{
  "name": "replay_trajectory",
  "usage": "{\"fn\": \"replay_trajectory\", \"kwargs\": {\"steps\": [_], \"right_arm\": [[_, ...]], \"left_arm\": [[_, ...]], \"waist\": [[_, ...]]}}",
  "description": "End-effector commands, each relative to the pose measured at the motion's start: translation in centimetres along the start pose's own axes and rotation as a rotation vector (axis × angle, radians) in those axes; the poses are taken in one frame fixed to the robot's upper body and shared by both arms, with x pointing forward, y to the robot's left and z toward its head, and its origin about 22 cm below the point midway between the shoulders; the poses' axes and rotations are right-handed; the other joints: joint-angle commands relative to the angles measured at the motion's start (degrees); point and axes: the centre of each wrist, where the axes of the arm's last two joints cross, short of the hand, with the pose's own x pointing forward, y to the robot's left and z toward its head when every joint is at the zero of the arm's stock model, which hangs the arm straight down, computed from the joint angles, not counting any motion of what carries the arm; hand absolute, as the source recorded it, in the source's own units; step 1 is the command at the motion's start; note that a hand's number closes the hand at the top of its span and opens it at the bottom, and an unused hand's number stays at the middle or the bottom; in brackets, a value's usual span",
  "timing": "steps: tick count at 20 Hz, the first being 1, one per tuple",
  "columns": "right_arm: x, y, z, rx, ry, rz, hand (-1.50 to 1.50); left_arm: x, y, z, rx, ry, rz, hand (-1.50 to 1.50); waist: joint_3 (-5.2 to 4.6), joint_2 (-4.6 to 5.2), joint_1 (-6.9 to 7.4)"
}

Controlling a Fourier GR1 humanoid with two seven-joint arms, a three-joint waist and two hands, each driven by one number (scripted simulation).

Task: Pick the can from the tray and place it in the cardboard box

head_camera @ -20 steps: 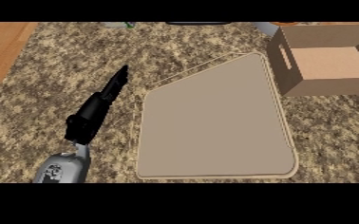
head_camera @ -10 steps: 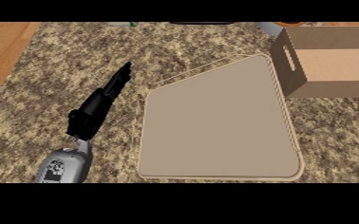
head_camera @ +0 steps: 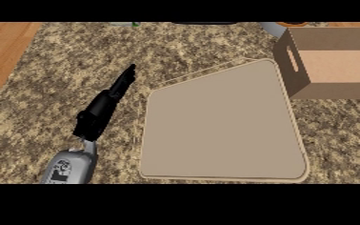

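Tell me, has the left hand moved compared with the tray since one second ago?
No. The left hand keeps its place just left of the tray, fingers straight and pointing up toward the counter's far side.

Left arm: 1 grey forearm [head_camera: 69, 168] enters from the lower edge at about 7 o'clock and angles toward 1 o'clock. Left hand [head_camera: 105, 108]: black, seen edge-on, fingers [head_camera: 126, 78] straight and together, tips pointing to 1 o'clock, holding nothing. Wrist in line with forearm. Right arm and hand: out of view.
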Motion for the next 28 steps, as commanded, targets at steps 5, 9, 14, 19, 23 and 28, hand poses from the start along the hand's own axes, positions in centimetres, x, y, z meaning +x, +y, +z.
{"fn": "replay_trajectory", "kwargs": {"steps": [5, 9, 14, 19, 23, 28], "right_arm": [[-1.9, 2.0, -4.4, -0.023, 0.04, 0.09, 1.5], [-3.7, 5.7, -4.8, 0.009, 0.037, 0.145, 1.5], [-4.5, 8.7, -5.7, 0.055, 0.07, 0.178, 1.5], [-5.3, 11.7, -6.3, 0.107, 0.201, 0.05, 1.5], [-5.8, 13.7, -6.0, 0.185, 0.262, -0.056, -1.5], [-7.7, 11.8, -4.8, 0.124, 0.213, -0.18, -1.5]], "left_arm": [[-0.5, -1.9, 0.2, -0.007, -0.028, -0.013, 0.0], [0.6, -0.9, -0.7, -0.006, -0.017, -0.007, 0.0], [-1.3, -1.3, 1.1, -0.016, 0.003, 0.012, 0.0], [1.1, -1.2, -1.1, -0.012, -0.025, -0.015, 0.0], [1.1, -0.6, -1.2, -0.045, -0.029, 0.001, 0.0], [1.0, -0.4, -0.9, -0.035, -0.027, -0.01, 0.0]], "waist": [[0.02, 0.16, 0.57], [0.05, 0.26, 0.74], [0.04, 0.22, 0.77], [0.12, 0.6, 1.45], [0.17, 0.95, 2.06], [0.22, 0.87, 1.58]]}}
